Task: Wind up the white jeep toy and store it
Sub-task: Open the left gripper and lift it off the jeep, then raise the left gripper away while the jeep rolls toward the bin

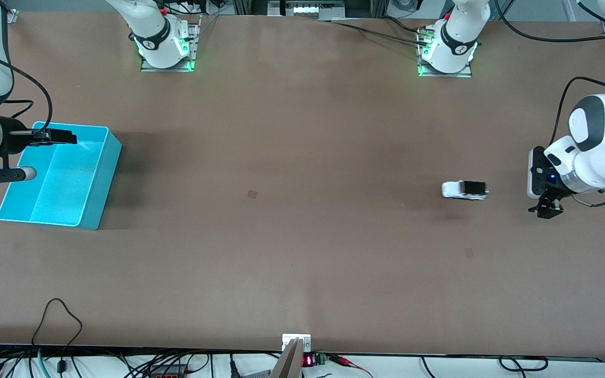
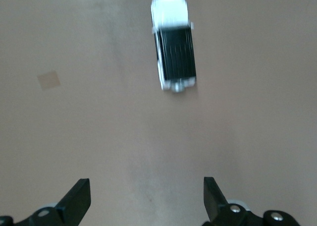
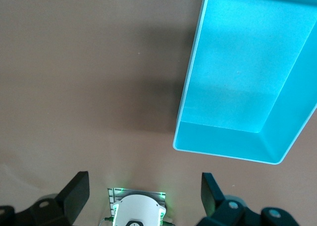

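White jeep toy (image 1: pixel 464 190) sits on worktop (image 1: pixel 302 236). Left gripper (image 1: pixel 546 210) nearby – jaws wide, empty. Right gripper (image 1: pixel 58 137) over turquoise bin (image 1: pixel 104 173) – wide, empty.

We see even, soft overhead light on the counter (image 1: pixel 302 210), with no harsh glare. The turquoise bin (image 1: pixel 61 178) throws a broad dim shadow toward the left arm's end. In the left wrist view the white jeep toy (image 2: pixel 173 42) looks smeared by motion blur.

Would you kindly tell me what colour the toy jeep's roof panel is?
Black, on the white jeep toy; the left wrist view shows it best.
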Tool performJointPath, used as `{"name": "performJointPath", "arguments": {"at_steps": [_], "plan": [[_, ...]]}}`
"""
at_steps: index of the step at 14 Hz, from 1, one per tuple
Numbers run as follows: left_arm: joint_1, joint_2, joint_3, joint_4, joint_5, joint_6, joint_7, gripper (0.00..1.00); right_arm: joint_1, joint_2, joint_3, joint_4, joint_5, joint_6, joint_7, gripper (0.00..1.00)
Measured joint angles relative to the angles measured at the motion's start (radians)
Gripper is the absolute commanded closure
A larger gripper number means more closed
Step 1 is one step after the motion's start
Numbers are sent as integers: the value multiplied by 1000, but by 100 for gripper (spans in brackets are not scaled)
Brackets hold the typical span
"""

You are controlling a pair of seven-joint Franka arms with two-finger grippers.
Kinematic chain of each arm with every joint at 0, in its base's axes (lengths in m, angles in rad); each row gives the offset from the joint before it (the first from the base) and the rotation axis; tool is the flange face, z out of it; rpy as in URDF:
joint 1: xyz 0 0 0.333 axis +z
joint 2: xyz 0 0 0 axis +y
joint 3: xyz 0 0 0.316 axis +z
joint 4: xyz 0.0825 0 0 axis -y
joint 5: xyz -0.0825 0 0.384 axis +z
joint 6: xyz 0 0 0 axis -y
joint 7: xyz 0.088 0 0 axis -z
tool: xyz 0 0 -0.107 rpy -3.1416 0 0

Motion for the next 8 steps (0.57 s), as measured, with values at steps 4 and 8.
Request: {"name": "performJointPath", "arguments": {"at_steps": [4, 8], "plan": [[-38, 1, -8, 0, -19, 0, -19, 0, 0, 0, 0, 0, 0, 0, 0, 0], [-82, 8, -9, -1, -21, 0, -113, 0, 0, 0, 0, 0, 0, 0, 0, 0]]}}
